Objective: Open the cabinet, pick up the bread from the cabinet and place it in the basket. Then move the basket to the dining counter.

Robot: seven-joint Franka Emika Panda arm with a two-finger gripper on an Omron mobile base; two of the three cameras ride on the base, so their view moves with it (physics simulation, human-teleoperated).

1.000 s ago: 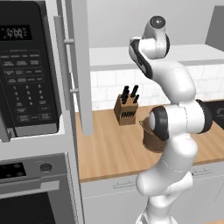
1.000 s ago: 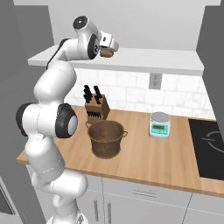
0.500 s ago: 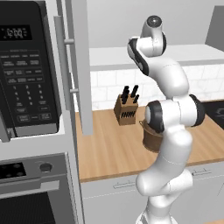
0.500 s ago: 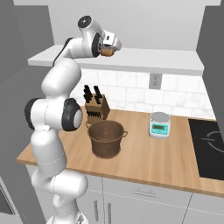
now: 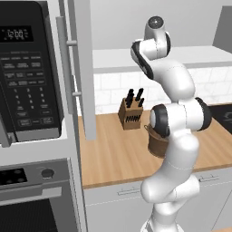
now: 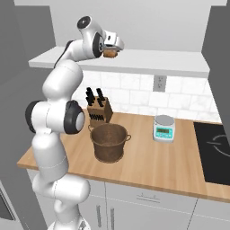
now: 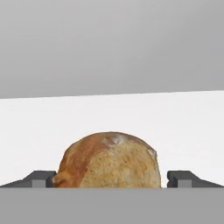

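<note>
Step in hand: bread pickup. The claw (image 6: 110, 49) grips the bread (image 7: 109, 160) between its fingers, above the shelf (image 6: 148, 60). Next: lower it into the basket (image 6: 108, 142) below.

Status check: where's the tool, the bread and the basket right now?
Tool up at the cabinet shelf, shut on the bread. Basket on the worktop below, open top. Knife block just behind the basket.
</note>
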